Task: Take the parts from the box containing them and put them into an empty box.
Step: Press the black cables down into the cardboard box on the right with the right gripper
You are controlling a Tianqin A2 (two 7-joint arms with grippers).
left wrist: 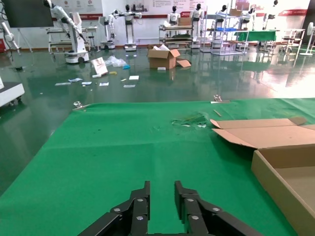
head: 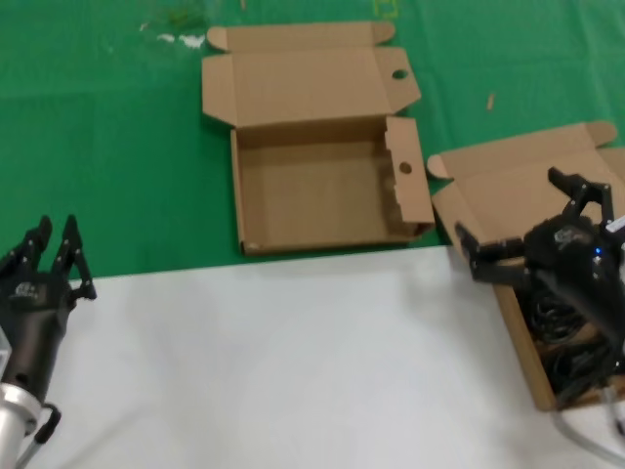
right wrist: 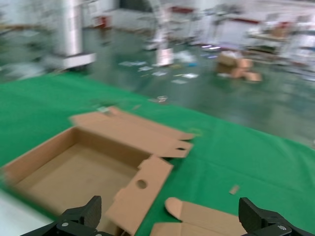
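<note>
the cable bundles (head: 566,337) lie in the plain-lidded cardboard box (head: 518,337) at the right edge of the counter (head: 293,362), mostly hidden under the right gripper (head: 532,220), which hangs just above that box with its jaws spread wide apart. thin wound cable of this kind should be light and floppy: it will likely sag and trail loops when lifted, and a strand caught alone may unwind. the surest hold is probably across the middle of one bundle, where the turns bunch together, closing on the whole thickness and not on a single loop. how many bundles there are, or whether they are tangled, cannot be told.

the empty box with round holes (head: 317,191) sits open on the green cloth (head: 98,147), well to the left of the full one. the left gripper (head: 54,256) waits low at the left side of the counter, jaws nearly together with a narrow gap.

no brand, label or readable writing shows on either box or on the cables.
</note>
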